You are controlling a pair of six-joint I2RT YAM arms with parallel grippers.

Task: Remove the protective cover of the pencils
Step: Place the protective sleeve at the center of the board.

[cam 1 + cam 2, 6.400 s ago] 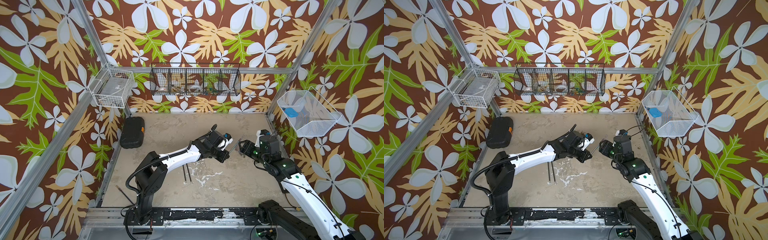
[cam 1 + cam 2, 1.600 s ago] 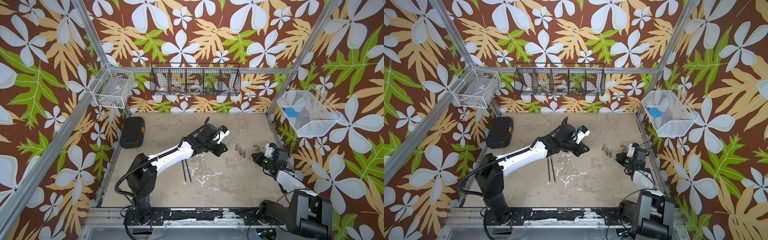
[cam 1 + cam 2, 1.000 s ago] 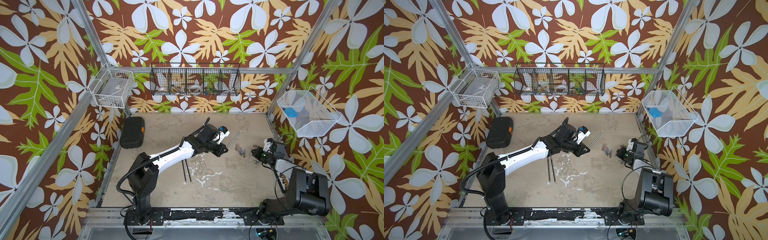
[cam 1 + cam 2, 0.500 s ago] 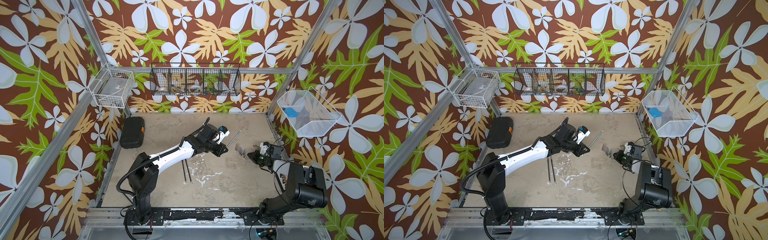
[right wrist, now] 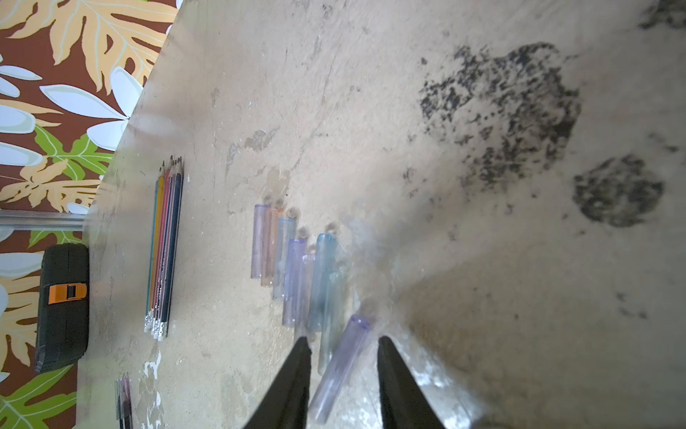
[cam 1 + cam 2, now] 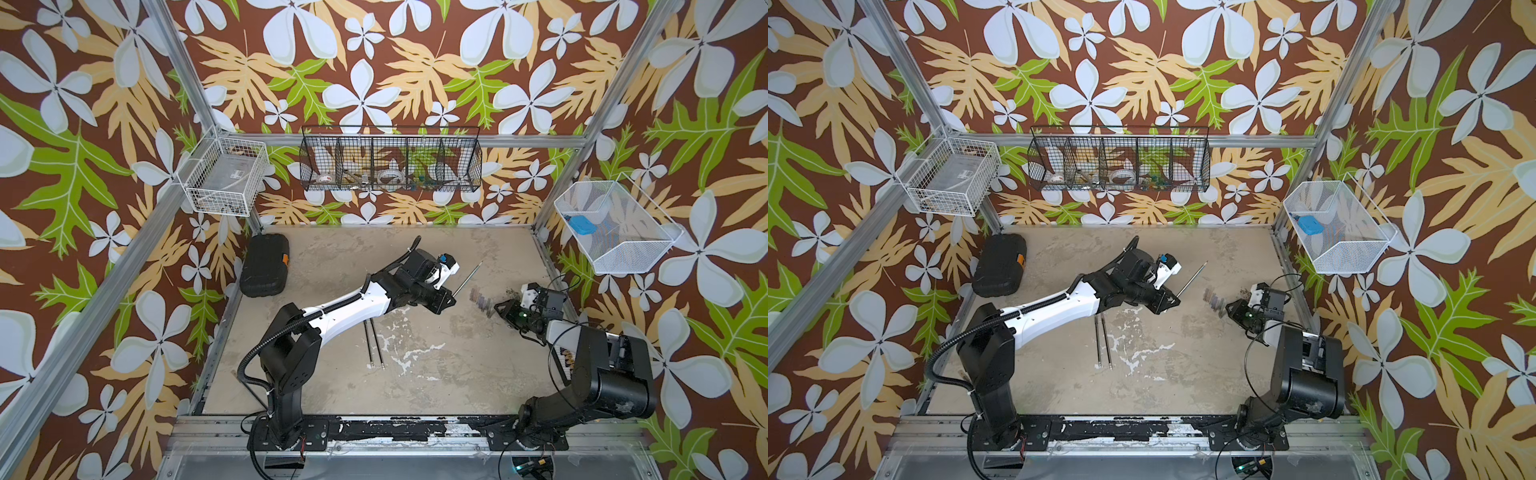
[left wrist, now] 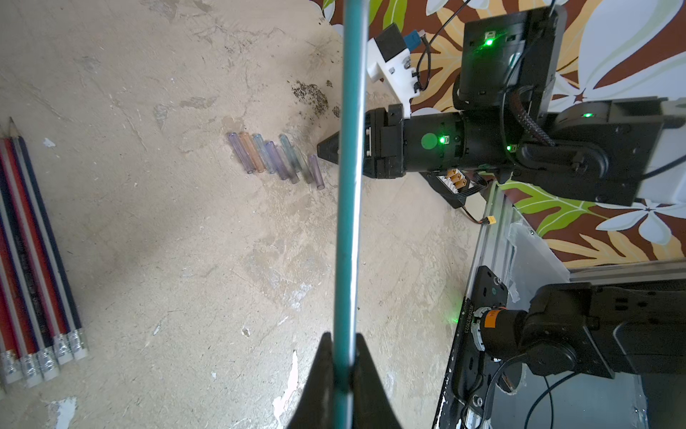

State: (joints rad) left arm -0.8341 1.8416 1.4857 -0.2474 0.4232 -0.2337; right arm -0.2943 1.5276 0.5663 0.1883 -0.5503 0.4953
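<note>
My left gripper (image 7: 342, 356) is shut on a teal pencil (image 7: 350, 185), which sticks out bare over the table in both top views (image 6: 467, 279) (image 6: 1192, 280). My right gripper (image 5: 341, 340) is open, low over the table at the right (image 6: 500, 309). A clear purple protective cover (image 5: 339, 367) lies tilted between its fingers, touching neither. Beside it, several more clear covers (image 5: 293, 271) (image 7: 274, 158) lie in a row. A bundle of several pencils (image 5: 165, 249) (image 7: 33, 260) rests further left on the table. Two dark pencils (image 6: 372, 345) lie in front of the left arm.
A black case with an orange latch (image 6: 266, 266) lies at the back left. Wire baskets hang on the left wall (image 6: 222, 176), the back wall (image 6: 390, 160) and the right wall (image 6: 615, 226). Dark smudges (image 5: 519, 111) mark the table (image 6: 415, 395) by the right gripper.
My right gripper has opened and let go of the purple cover by the row of covers. The left arm has held still with the teal pencil.
</note>
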